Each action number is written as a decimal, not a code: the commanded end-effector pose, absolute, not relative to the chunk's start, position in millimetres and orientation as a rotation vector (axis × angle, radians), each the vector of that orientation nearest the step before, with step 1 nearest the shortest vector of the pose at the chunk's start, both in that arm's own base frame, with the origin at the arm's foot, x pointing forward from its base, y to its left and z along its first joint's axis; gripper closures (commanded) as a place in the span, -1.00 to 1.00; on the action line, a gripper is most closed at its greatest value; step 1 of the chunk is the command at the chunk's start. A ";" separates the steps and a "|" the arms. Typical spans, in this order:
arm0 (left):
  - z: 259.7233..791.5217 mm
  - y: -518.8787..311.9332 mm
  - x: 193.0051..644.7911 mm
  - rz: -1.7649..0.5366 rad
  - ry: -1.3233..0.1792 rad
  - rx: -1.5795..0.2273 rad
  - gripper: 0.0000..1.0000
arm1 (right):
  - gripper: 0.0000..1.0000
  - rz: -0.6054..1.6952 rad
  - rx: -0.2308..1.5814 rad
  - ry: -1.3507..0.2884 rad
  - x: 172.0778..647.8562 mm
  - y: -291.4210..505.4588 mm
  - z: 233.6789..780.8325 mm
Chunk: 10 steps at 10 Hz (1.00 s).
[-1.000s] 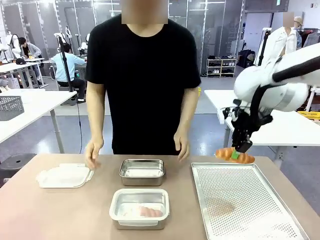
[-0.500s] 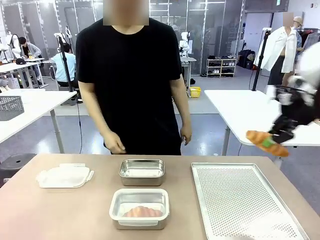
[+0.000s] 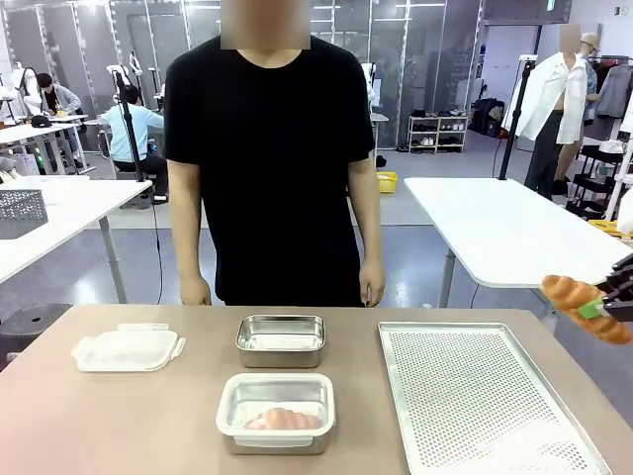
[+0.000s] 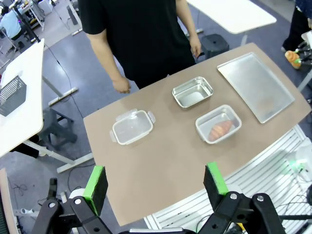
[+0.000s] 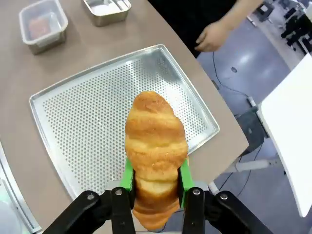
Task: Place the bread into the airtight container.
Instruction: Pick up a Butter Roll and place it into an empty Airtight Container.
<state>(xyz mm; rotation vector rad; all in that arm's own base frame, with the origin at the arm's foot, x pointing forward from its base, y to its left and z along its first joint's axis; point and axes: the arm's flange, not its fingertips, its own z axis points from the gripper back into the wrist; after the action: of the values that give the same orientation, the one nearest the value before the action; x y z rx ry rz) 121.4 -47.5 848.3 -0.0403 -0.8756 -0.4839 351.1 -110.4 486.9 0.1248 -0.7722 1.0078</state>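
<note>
Tan table (image 3: 109,426), airtight container (image 3: 276,440), open workshop

We see a bright, evenly lit hall with light falling from above, so the table (image 3: 119,416) carries only faint, soft shadows and the perforated tray (image 3: 475,396) shows a pale sheen toward its near right corner. In the front view the croissant (image 3: 566,290) at the right edge looks slightly smeared, while the rest is sharp. Both wrist views bow straight lines toward their edges, and in the right wrist view the glossy crust close to the lens is crisp against a softer floor.
</note>
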 end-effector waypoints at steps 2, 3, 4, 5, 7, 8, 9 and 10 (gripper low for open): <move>850.8 -48.2 115.0 -0.487 -0.886 -0.038 -1.00 | 0.16 1.152 0.092 -0.707 396.3 -63.1 501.3; 850.8 -48.2 115.0 -0.487 -0.886 -0.038 -1.00 | 0.16 1.216 0.078 -0.681 409.4 -41.4 511.4; 850.8 -48.2 115.0 -0.487 -0.886 -0.038 -1.00 | 0.16 1.274 0.053 -0.655 422.9 -18.1 523.3; 850.8 -48.2 115.0 -0.487 -0.886 -0.038 -1.00 | 0.16 1.322 0.011 -0.597 439.3 8.0 532.6; 850.8 -48.2 115.0 -0.487 -0.886 -0.038 -1.00 | 0.16 1.427 -0.067 -0.518 462.2 63.9 555.4; 850.8 -48.2 115.0 -0.487 -0.886 -0.038 -1.00 | 0.16 1.437 -0.057 -0.504 473.6 93.3 561.9; 850.8 -48.2 115.0 -0.487 -0.886 -0.038 -1.00 | 0.16 1.441 -0.027 -0.497 486.1 125.5 562.1; 850.8 -48.2 115.0 -0.487 -0.886 -0.038 -1.00 | 0.16 1.444 -0.013 -0.476 499.5 157.8 557.2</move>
<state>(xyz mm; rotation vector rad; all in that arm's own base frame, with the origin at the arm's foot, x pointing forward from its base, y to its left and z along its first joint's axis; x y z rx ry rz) 121.4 -47.6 848.3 -0.0398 -0.8755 -0.4838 480.8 140.3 557.1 -0.0328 -0.5179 1.4684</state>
